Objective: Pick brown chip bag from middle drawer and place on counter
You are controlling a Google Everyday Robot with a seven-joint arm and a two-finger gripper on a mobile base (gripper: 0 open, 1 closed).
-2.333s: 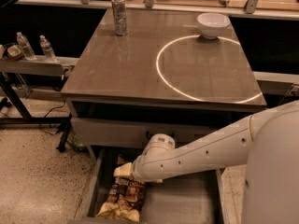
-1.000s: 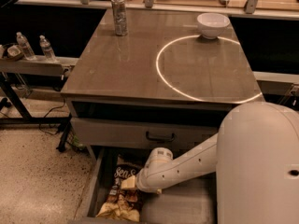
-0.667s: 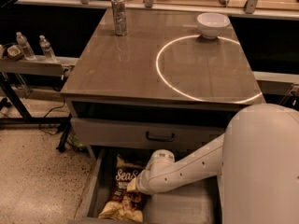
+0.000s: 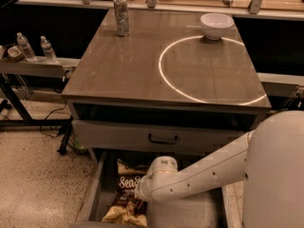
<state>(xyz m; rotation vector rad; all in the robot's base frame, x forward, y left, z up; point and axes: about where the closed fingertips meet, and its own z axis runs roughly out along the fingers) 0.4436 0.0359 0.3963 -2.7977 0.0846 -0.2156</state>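
Note:
The brown chip bag (image 4: 127, 184) lies lengthwise in the open middle drawer (image 4: 97, 184), at its left side, with "Sea" in white script showing and pale yellow ends. My white arm reaches down into the drawer from the right. The gripper (image 4: 137, 196) is at the end of the wrist, low over the bag's right edge, and the wrist hides it. The counter (image 4: 137, 70) is the glossy grey-brown top above, marked with a bright white ring (image 4: 164, 82).
A silver can (image 4: 121, 16) stands at the counter's back left and a white bowl (image 4: 216, 25) at the back right. A closed drawer front with a black handle (image 4: 163, 139) overhangs the open drawer. A side shelf with water bottles (image 4: 35, 46) is at left.
The arm has drawn back and swung deeper into the drawer. The wrist has shifted right off the bag's top, so more of the bag and its script shows.

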